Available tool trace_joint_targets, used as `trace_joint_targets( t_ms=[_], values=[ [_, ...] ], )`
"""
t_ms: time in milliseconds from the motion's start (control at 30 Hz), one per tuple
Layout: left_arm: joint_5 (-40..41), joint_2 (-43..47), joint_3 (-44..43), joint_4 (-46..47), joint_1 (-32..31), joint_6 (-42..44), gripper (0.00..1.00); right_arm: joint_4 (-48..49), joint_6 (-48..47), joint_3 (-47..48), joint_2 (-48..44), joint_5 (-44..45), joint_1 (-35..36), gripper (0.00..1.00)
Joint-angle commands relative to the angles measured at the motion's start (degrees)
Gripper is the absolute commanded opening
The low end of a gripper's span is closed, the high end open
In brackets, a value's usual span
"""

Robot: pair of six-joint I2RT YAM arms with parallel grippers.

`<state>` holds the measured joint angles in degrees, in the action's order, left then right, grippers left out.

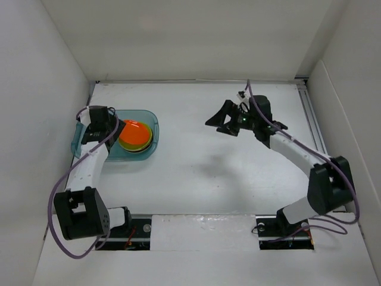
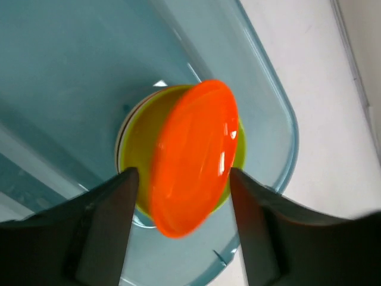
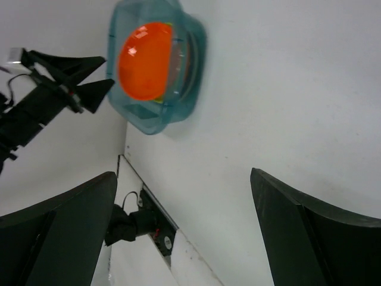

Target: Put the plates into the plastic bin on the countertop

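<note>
The teal plastic bin (image 1: 146,117) stands at the left of the white countertop (image 1: 226,179). A stack of plates lies in it, with an orange plate (image 1: 135,134) on top. In the left wrist view the orange plate (image 2: 190,158) lies tilted over a lime green plate (image 2: 136,156), and thin cream and dark rims show beneath. My left gripper (image 1: 114,130) hangs over the bin, open, its fingers either side of the orange plate (image 2: 181,179). My right gripper (image 1: 221,122) is open and empty, raised over the middle. The bin (image 3: 187,89) and orange plate (image 3: 144,59) show in its view.
White walls (image 1: 53,71) enclose the countertop on the left, back and right. The bin sits close to the left wall. A rail (image 1: 312,119) runs along the right edge. The arm bases and cables (image 1: 89,217) are at the near edge.
</note>
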<state>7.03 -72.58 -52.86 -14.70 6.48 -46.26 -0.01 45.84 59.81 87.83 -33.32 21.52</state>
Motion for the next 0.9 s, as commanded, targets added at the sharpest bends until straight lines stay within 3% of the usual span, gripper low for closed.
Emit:
trace_joint_targets(
  t_ms=[0,33,67,100,233,467,667,867],
  values=[
    [-1.14,5.94,-3.55,-0.23,-0.06,1.43,0.62,1.43,-0.23,0.04,-7.93,3.16,1.59,1.00],
    [-2.01,7.17,-4.52,-1.37,-0.67,1.96,0.71,-2.41,-1.01,1.35,-9.33,4.31,2.21,1.00],
    [-2.02,10.23,-5.84,-3.13,-1.98,3.36,0.97,-4.71,-3.11,3.10,-12.57,8.23,3.60,1.00],
    [-1.15,11.91,-5.85,-3.84,-2.00,4.24,1.00,-7.43,-4.52,3.12,-14.25,8.27,3.62,1.00],
    [-1.84,18.69,-7.95,-9.11,-2.53,9.95,1.00,-20.45,-9.63,7.95,-21.99,27.81,9.06,1.00],
    [-4.05,32.65,-7.70,-18.42,-2.53,17.96,1.00,-36.36,-10.69,10.76,-38.16,50.43,20.92,1.00],
    [-4.04,45.92,-12.44,-24.58,-2.53,21.82,1.00,-49.99,-11.30,16.29,-47.56,52.92,20.93,1.00],
    [-4.83,53.15,-14.55,-27.58,-2.53,21.83,1.00,-58.87,-11.83,21.13,-52.94,53.98,20.93,1.00]
  ],
)
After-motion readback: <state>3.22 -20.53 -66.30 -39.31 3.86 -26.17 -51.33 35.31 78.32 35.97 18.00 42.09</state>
